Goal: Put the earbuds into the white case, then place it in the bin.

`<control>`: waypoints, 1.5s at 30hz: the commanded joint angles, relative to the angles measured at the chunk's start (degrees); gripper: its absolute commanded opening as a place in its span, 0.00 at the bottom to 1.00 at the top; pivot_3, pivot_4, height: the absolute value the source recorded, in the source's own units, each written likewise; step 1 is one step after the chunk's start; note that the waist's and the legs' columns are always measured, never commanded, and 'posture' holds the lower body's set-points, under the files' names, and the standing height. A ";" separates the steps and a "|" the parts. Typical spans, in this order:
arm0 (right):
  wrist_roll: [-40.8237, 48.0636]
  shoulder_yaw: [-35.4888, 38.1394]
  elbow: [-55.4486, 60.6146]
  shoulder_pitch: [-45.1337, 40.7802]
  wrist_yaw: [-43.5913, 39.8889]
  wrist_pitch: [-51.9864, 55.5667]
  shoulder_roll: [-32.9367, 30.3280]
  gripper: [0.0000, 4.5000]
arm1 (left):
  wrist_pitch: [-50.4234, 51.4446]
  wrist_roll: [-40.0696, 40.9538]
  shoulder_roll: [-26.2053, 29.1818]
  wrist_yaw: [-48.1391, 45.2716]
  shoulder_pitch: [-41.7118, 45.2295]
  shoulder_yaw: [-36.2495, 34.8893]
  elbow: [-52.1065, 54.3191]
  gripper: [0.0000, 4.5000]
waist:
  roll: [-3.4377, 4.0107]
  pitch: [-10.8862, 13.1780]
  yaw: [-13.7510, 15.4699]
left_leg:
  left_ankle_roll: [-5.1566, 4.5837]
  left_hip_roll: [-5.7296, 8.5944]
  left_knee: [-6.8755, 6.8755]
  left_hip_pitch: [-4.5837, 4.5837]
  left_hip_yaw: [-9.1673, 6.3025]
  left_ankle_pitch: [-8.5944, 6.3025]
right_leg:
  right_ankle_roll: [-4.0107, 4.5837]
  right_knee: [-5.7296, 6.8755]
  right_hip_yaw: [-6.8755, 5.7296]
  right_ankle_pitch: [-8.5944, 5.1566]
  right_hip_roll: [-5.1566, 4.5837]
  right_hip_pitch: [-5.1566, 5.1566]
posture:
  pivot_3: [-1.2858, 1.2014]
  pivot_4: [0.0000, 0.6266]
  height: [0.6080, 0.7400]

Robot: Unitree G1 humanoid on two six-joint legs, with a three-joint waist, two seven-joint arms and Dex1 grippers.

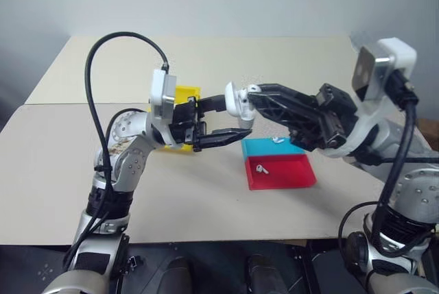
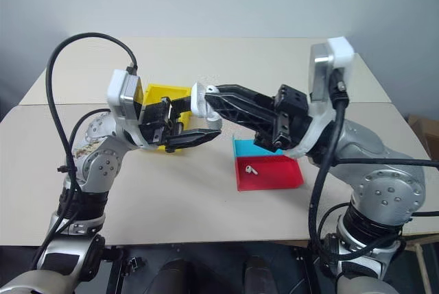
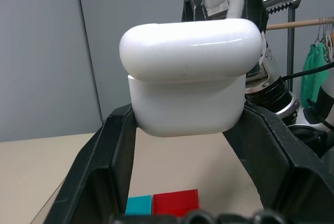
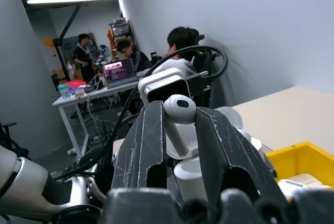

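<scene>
**Earbud held at the raised case**

The right gripper (image 4: pixel 177 130) is clamped on one earbud (image 4: pixel 179 110), its tip at the white case (image 3: pixel 189 80). The left gripper (image 1: pixel 223 119) grips that case by its sides, lid up, both raised over the middle of the table (image 1: pixel 171 198). The yellow bin (image 2: pixel 162 95) sits behind the left gripper, farther back. To the right, a second earbud (image 1: pixel 260 168) lies in the red tray (image 1: pixel 291 174), with the blue tray (image 1: pixel 264 147) touching its far side.

Silver arms, blk cables, blk tools.
</scene>
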State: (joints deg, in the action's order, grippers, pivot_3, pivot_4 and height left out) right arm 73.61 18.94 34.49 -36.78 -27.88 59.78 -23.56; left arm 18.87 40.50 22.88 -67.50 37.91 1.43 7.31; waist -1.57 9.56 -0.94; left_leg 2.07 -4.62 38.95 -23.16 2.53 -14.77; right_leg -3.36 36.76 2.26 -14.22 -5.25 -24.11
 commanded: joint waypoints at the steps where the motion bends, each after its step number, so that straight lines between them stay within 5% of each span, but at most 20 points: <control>1: 0.90 -2.46 0.99 0.24 1.96 -3.68 0.11 0.15 | -0.35 0.20 0.46 -1.43 1.27 -0.50 -0.14 0.60 | 0.00 0.00 0.03 | 0.00 0.00 0.00 0.00 0.00 0.00 | 0.00 -0.01 0.00 0.00 0.00 0.00 | 0.52 0.24 1.00; 39: -2.03 -10.28 0.74 5.00 -0.78 -13.46 -8.92 0.15 | -0.89 -0.50 0.35 -1.14 1.18 -1.50 0.47 0.60 | -0.01 0.00 0.18 | -0.02 0.00 0.01 -0.04 -0.05 -0.01 | 0.00 -0.06 -0.03 0.00 0.00 0.01 | 0.52 0.24 1.00; 45: -1.30 -9.70 1.07 5.53 -0.36 -13.78 -9.42 0.59 | -1.06 -0.75 0.05 -0.84 1.00 -1.24 0.75 0.60 | -0.01 0.00 0.19 | -0.02 0.00 0.01 -0.04 -0.05 -0.01 | 0.00 -0.06 -0.03 0.00 0.00 0.01 | 0.52 0.24 1.00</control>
State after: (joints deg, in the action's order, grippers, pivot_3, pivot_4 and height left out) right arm 71.54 9.26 34.23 -30.99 -28.20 46.59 -32.39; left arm 18.93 39.30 23.23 -68.30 37.82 0.99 6.20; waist -1.58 9.56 -0.75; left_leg 2.04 -4.62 38.96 -23.20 2.49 -14.78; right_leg -3.36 36.70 2.23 -14.22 -5.25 -24.10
